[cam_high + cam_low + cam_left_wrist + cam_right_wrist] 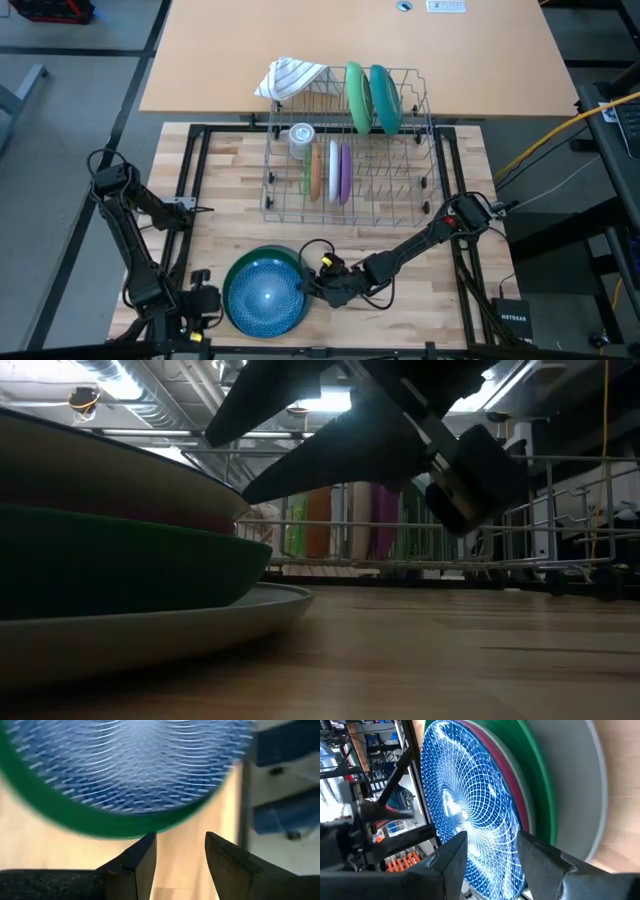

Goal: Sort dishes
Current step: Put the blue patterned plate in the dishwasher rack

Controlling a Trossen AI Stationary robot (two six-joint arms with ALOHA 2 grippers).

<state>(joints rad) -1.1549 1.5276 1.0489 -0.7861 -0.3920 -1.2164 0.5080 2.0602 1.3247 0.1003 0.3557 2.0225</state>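
Note:
A stack of dishes [265, 292] sits near the table's near edge. A blue patterned plate [465, 805] lies on top, over a pink dish, a dark green bowl [130, 560] and a large pale plate [200, 622]. My right gripper [310, 285] is open at the stack's right rim, its fingers [450, 855] spread over the blue plate's edge. My left gripper [180, 837] is open just short of the stack's left rim [228, 300]. More plates stand upright in the wire rack [400, 190]: green [358, 97], teal [385, 97], tan [317, 170], purple [344, 170]. My right gripper comes at the stack slanting down from the table's right. Its lower fingertip [250, 492] stands right at the top plate's rim [225, 495]; I cannot tell whether it touches. The upper finger is clear above the plate.
A clear glass [300, 135] stands in the rack's far left part, and a striped white cloth [290, 75] hangs over its far left corner. Bare wood lies to the right of the stack [420, 300]. A dark frame rail [455, 200] runs along the table's sides.

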